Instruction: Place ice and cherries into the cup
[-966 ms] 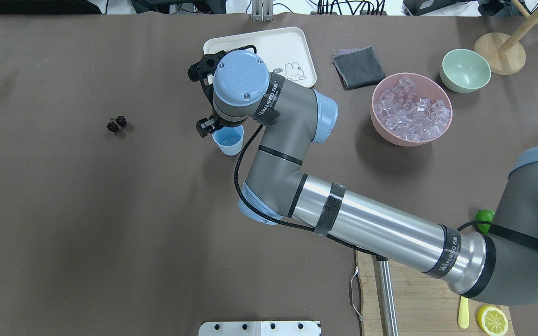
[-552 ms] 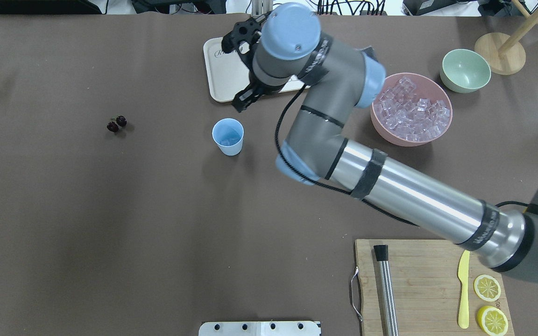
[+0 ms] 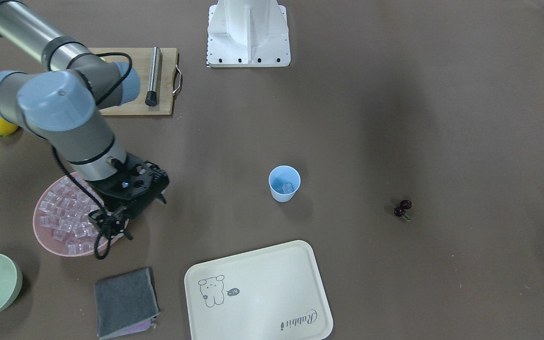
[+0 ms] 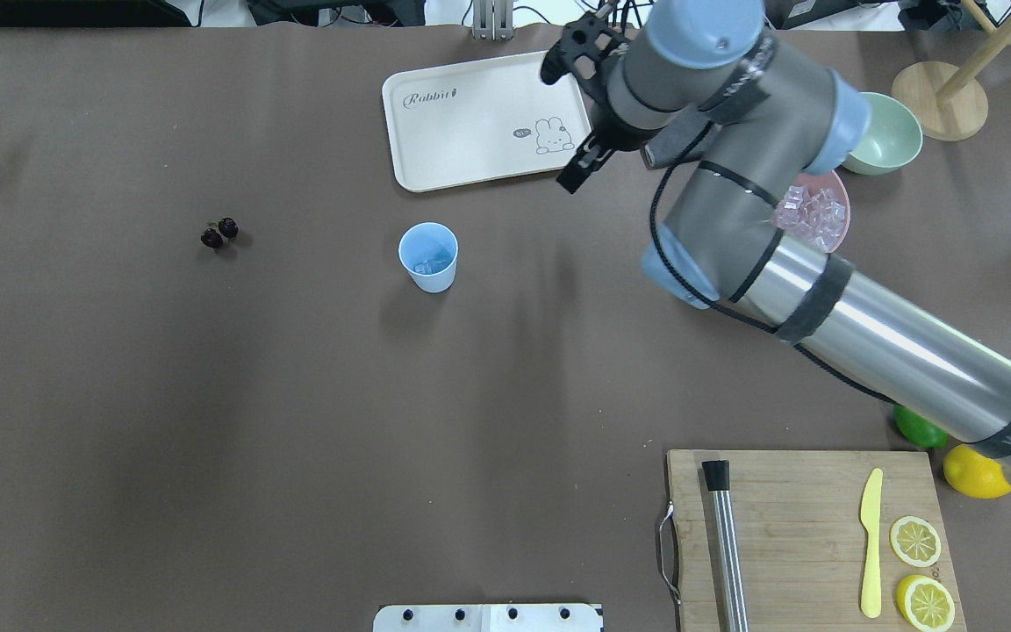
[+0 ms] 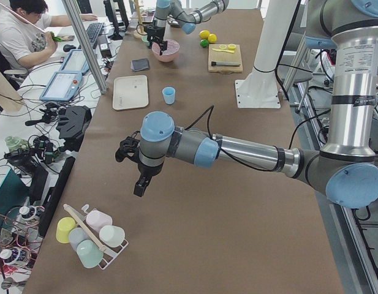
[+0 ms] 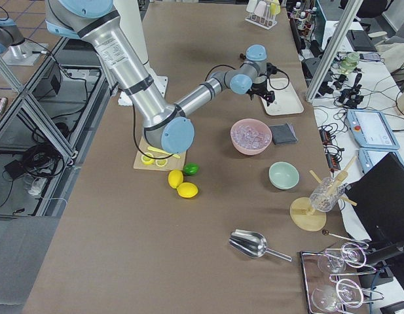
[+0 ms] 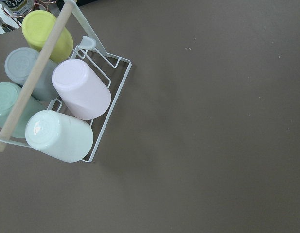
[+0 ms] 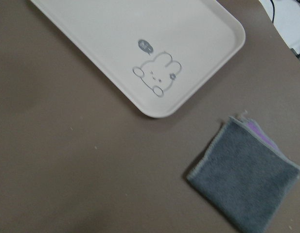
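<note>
"So, where does everything lie?"

"Take the overhead view as a clock around the cup (image 4: 428, 256). The cherries (image 4: 218, 233) lie well apart at nine o'clock. The pink bowl (image 4: 835, 230) heaped with ice (image 3: 64, 217) is out at three o'clock, mostly hidden under my right arm. At least one cube already lies in the cup."

"And your grippers?"

"My right gripper (image 4: 577, 168) hangs at two o'clock from the cup, by the tray (image 4: 435, 132) corner. Its jaws are wide apart. My left gripper (image 5: 139, 187) hovers far off near a rack (image 7: 118, 77) of cups. It shows only from the side, but its jaws are wide apart too."

"How will the things handle?"

"I'd judge the ice light, hard and slick, so I'd pinch a top cube across two flat faces. The cherries are tiny and likely to roll, and the stems look flimsy. I'd close low around the pair. The cup looks light and easy to tip, so I'd release from above without touching the rim."

"Anything in the way?"

"The tray corner lies nearest the line from bowl to cup. The cloth (image 8: 244, 187) and the green bowl (image 4: 887, 136) crowd the pink bowl."
</note>
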`<act>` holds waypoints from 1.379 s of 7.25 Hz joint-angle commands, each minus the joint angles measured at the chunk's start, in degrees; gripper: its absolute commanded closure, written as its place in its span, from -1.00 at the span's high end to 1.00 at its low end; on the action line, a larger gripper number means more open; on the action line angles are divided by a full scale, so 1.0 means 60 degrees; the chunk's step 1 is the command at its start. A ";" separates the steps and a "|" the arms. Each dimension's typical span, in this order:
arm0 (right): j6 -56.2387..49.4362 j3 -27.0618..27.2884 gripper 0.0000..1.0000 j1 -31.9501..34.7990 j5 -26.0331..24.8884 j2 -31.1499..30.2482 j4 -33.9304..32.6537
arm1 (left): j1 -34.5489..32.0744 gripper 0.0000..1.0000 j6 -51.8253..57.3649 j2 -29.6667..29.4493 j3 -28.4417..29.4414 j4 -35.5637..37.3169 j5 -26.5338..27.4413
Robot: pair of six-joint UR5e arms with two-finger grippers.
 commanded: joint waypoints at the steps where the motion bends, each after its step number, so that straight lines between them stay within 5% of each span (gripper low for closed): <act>1: -0.1255 0.0544 0.98 0.0642 0.0156 -0.1115 0.0027 | 0.0000 0.95 0.0004 -0.0002 0.0012 0.0000 0.0000; 5: -0.1797 0.0984 0.98 0.0642 0.0140 -0.2390 0.0217 | 0.0000 0.95 0.0019 -0.0119 0.0056 0.0000 0.0000; 10: -0.1784 0.0970 0.98 0.0305 -0.0271 -0.2553 0.0218 | 0.0000 0.95 0.0019 -0.0119 0.0041 0.0000 0.0000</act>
